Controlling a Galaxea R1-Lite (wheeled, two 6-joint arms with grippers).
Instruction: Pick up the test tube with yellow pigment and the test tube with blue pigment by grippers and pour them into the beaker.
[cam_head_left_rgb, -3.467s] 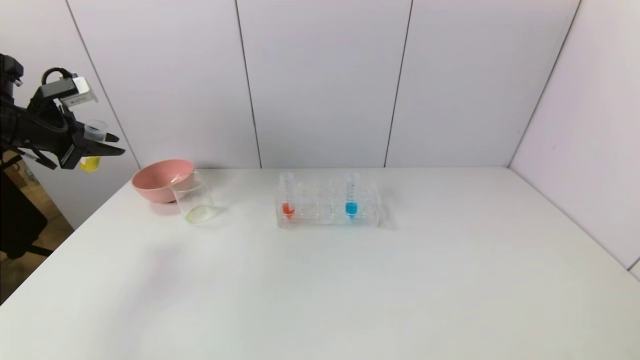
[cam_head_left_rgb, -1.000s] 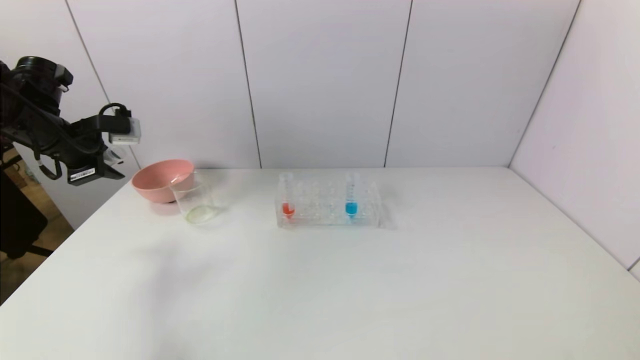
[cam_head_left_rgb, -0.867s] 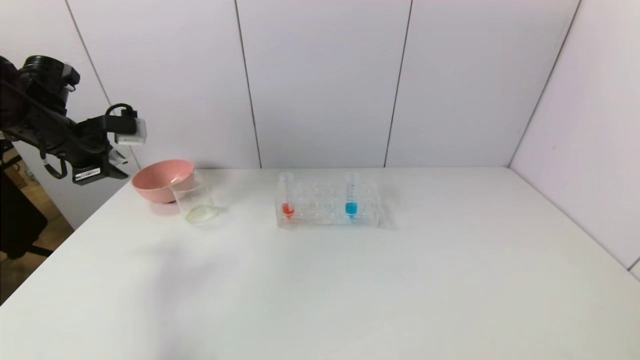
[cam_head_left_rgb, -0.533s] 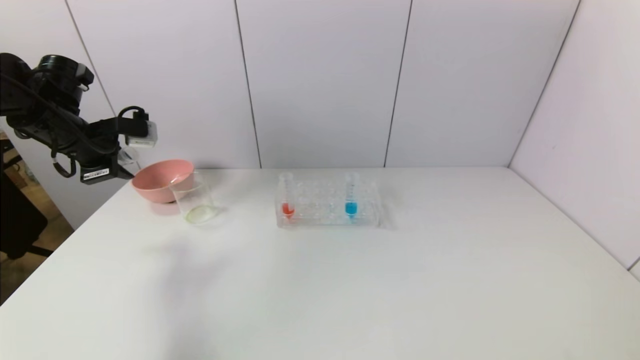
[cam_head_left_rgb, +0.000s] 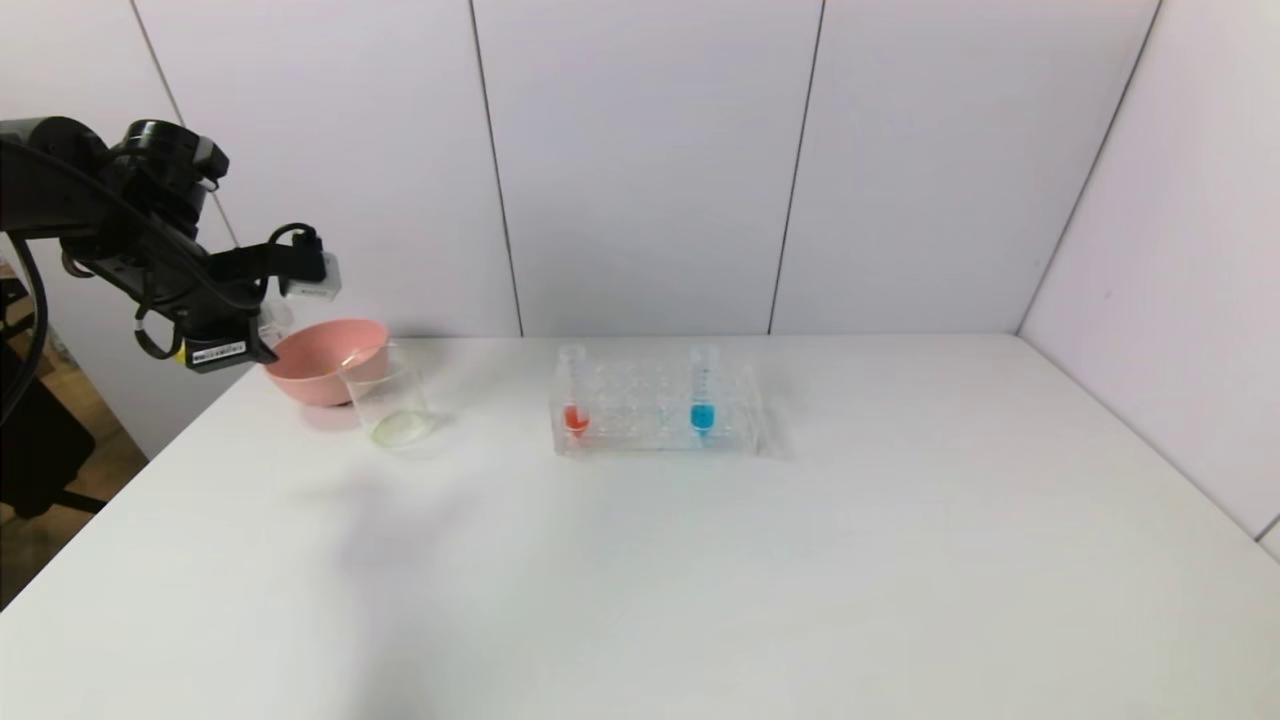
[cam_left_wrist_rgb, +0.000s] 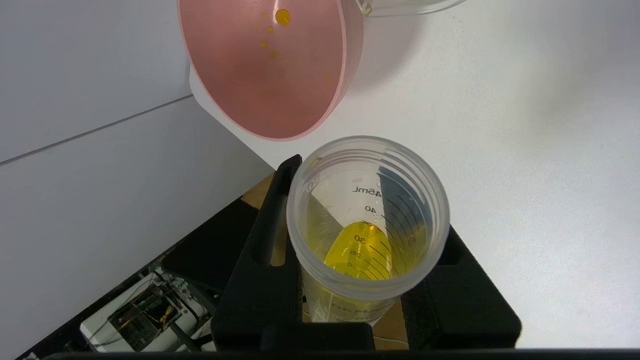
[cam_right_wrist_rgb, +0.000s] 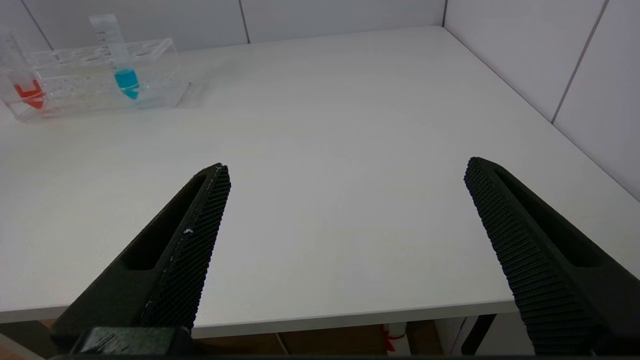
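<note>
My left gripper (cam_head_left_rgb: 262, 335) is shut on the test tube with yellow pigment (cam_left_wrist_rgb: 367, 220). It holds the tube tilted over the table's left edge, mouth towards the pink bowl (cam_head_left_rgb: 322, 360). Yellow liquid lies along the tube's inside. The beaker (cam_head_left_rgb: 388, 395) stands just right of the bowl; its rim shows in the left wrist view (cam_left_wrist_rgb: 410, 6). The test tube with blue pigment (cam_head_left_rgb: 703, 392) stands upright in the clear rack (cam_head_left_rgb: 655, 410) and also shows in the right wrist view (cam_right_wrist_rgb: 120, 60). My right gripper (cam_right_wrist_rgb: 347, 170) is open and empty above the table's near edge.
A tube with red liquid (cam_head_left_rgb: 574, 392) stands at the rack's left end. The pink bowl (cam_left_wrist_rgb: 270, 65) has a few yellow drops inside. White wall panels close the back and right sides. The table drops off just left of the bowl.
My left arm has swung right and down towards the bowl and beaker, carrying the yellow tube, which has turned from upright to tilted. The rack, the bowl and the beaker have not moved.
</note>
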